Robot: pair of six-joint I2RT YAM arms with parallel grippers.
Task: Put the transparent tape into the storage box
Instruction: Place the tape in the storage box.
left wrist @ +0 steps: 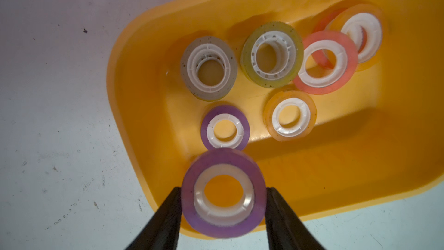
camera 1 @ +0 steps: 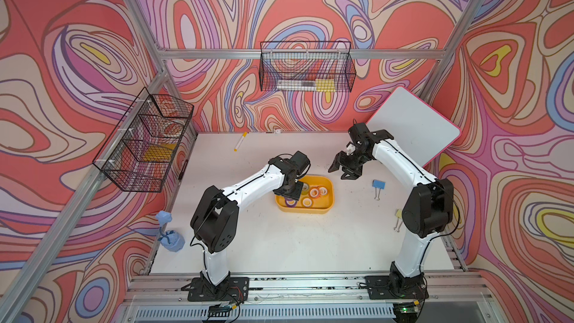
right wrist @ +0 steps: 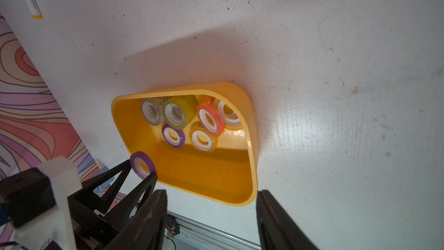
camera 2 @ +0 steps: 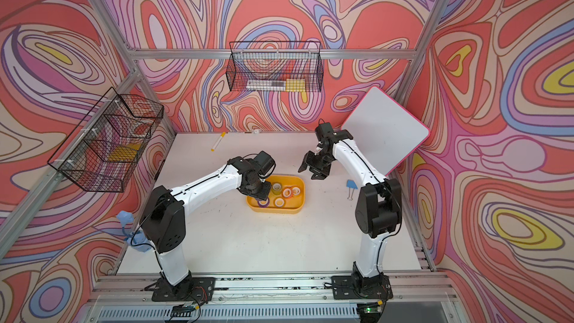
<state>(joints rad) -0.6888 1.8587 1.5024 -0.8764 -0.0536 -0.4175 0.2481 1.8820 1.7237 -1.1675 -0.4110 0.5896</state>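
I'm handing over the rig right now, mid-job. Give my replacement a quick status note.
Left pincer: shut on a purple tape roll, held over a corner of the storage box's rim.
Right pincer: open, empty, hovering past the box's far side.
Done: at least six rolls lie in the box.
Left: ease inward and release the purple roll.

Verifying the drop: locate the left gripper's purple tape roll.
Left wrist view: the purple tape roll is clamped in the left gripper above the left-end rim of the yellow storage box, next to another purple roll lying inside.
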